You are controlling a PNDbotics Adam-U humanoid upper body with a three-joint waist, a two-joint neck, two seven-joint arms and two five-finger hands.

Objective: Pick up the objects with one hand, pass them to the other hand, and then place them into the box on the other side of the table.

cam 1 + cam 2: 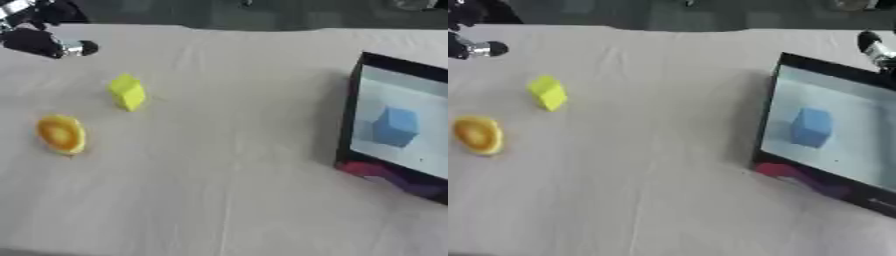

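A pale beige cloth (227, 165) is covering the table, showing faint creases running toward the near edge. Beyond the far edge, a dark grey floor (262, 15) is lying in shadow.

No readable text, label, brand, number or sign anywhere. Box (352, 117), at the table's (227, 190) right edge: dark outer wall and pale inside are plain, and the magenta-purple patch along its near wall is too blurred to show any print. Blue cube (395, 126), yellow block (128, 92), orange-yellow piece (61, 134): unmarked faces.
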